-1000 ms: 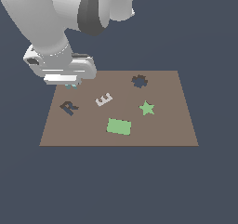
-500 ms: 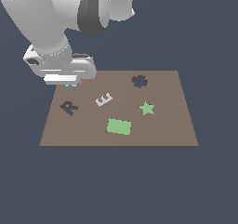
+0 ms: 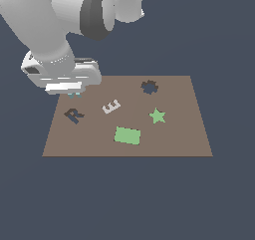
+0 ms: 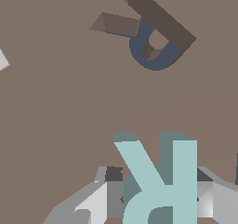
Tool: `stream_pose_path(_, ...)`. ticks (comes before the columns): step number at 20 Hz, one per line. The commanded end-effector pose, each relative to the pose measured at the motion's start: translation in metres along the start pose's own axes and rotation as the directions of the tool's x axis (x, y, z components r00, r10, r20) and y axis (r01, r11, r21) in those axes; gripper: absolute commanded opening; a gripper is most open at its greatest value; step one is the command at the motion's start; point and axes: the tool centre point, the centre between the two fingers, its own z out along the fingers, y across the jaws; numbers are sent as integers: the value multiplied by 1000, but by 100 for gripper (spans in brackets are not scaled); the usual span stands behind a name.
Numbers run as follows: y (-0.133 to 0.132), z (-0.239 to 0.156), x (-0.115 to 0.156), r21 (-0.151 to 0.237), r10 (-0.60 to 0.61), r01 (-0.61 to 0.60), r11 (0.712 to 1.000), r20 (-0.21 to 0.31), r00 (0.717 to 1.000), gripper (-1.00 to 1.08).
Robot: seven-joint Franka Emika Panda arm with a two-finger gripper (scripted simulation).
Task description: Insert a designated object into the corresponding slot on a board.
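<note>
the pincer (image 4: 160,200) is clamped on the teal r (image 4: 160,181), its fingers (image 4: 95,202) pressing the letter from both sides, so the block hangs flat-faced over the board (image 3: 174,139), ready to drop into a matching recess. in the exterior view the r (image 3: 74,94) is barely visible, only a sliver of teal under the hand, near the board's 10 o'clock corner.

the slot (image 3: 74,115), a dark r-shaped recess, lies just toward 6 o'clock from the hand there and holds nothing. in the wrist view the slot (image 4: 151,32) sits apart from the held r and turned at a different angle, so i judge the letter needs both a shift and a twist before lowering.

the gear recess (image 3: 149,87) near 1 o'clock is also vacant. the e (image 3: 111,106), star (image 3: 157,116) and green block (image 3: 127,135) rest in their own recesses.
</note>
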Motion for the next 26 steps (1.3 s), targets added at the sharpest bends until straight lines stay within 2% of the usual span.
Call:
stream_pose_path(1, 3, -1, 5, 0, -49, 49, 999, 0, 999, -100)
stream_pose_path(6, 8, -2, 20, -1, -182, 182, 983, 0, 983, -100)
stream_pose_path(10, 11, -4, 36, -1, -318, 318, 948, 0, 948, -100)
stream_pose_path(18, 9, -7, 69, -1, -569, 569, 822, 0, 822, -100)
stream_pose_path(26, 2, -9, 89, -1, -708, 708, 706, 1, 706, -100)
